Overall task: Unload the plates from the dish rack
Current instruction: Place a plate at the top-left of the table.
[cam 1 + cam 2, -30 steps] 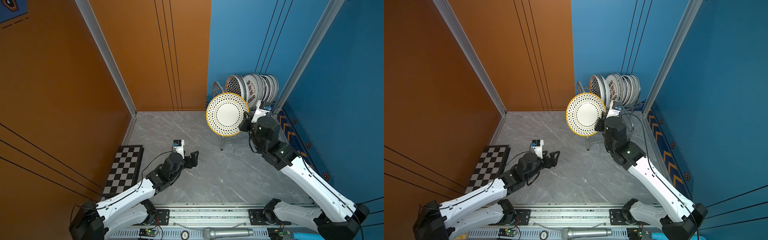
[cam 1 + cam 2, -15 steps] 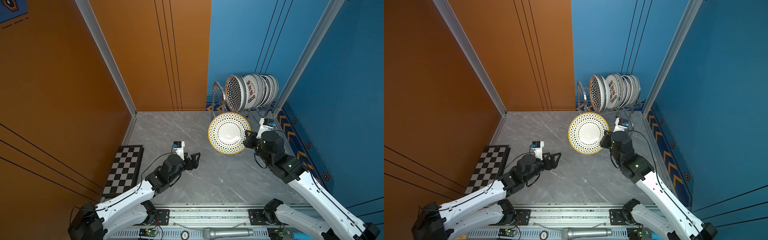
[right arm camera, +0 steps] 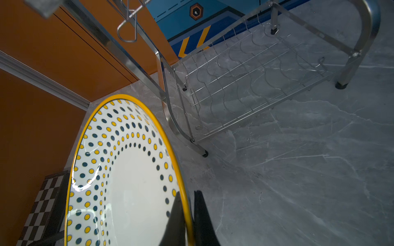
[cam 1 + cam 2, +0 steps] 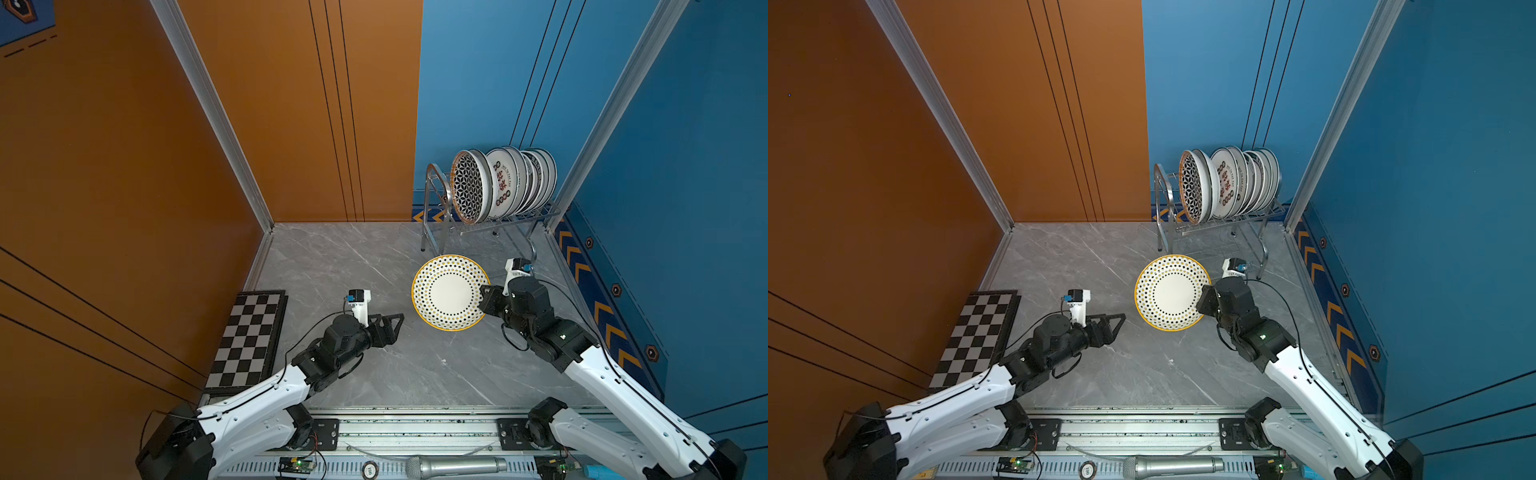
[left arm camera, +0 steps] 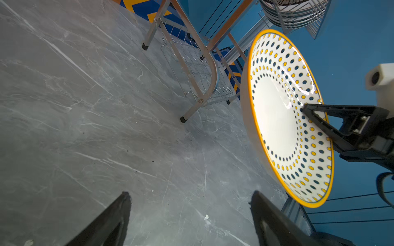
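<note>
A microphone (image 4: 457,466) lies on the front rail between the bases of two robot arms. Past it, a black-and-white chequered board (image 4: 249,336) lies flat at the left edge of the grey marble table (image 4: 374,257). The left fingers (image 4: 388,326) hover over the middle of the table, spread wide and empty, pointing toward the right arm. The right fingers (image 4: 484,292) are pinched shut on the rim of a dotted plate (image 4: 449,293), white with yellow and dark spots. They hold it tilted above the table, just in front of the dish rack (image 3: 370,25); it does not look set down yet. The steel rack stands in the far right corner against the blue wall. A row of plates (image 4: 505,185) stands on edge in its upper shelf, and its lower shelf is bare. No plate lies on the table, so the unloading looks barely begun: one plate out, the whole row left to go
</note>
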